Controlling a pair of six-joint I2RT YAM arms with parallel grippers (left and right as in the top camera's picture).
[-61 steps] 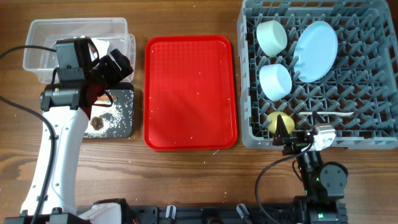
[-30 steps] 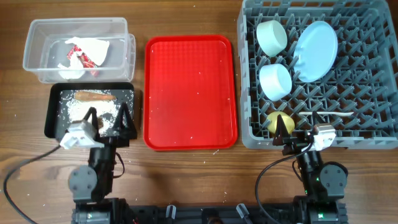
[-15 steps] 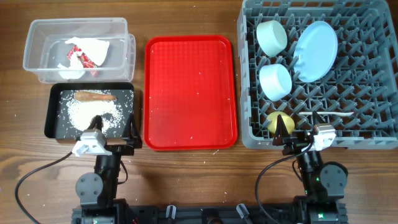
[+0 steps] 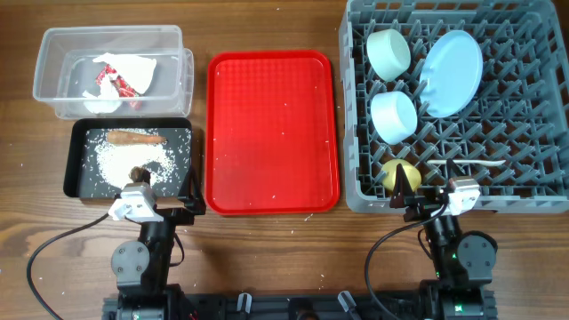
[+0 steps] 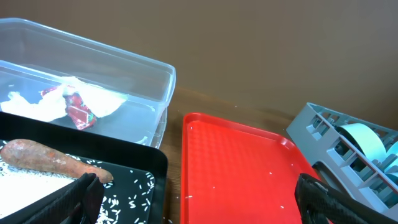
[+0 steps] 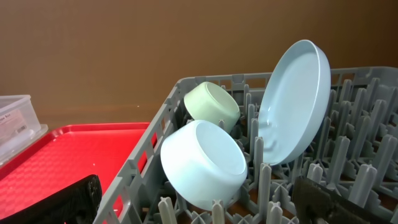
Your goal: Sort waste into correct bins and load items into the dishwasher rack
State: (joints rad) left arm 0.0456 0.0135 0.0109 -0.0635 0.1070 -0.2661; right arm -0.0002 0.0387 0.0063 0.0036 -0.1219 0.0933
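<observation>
Left tool (image 4: 163,185) lower than before; brown stick (image 4: 133,137) amid white grains (image 4: 120,160)

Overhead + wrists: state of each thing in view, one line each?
left gripper, open, empty
right gripper, open, empty
clear tub, holds wrappers
black tray, holds carrot stick and rice
red tray, a few white specks on it
rack, loaded
plate, on edge in rack
green bowl, on its side in rack
blue bowl, on its side in rack
yellow cup, in rack
spoon, lying in rack
</observation>
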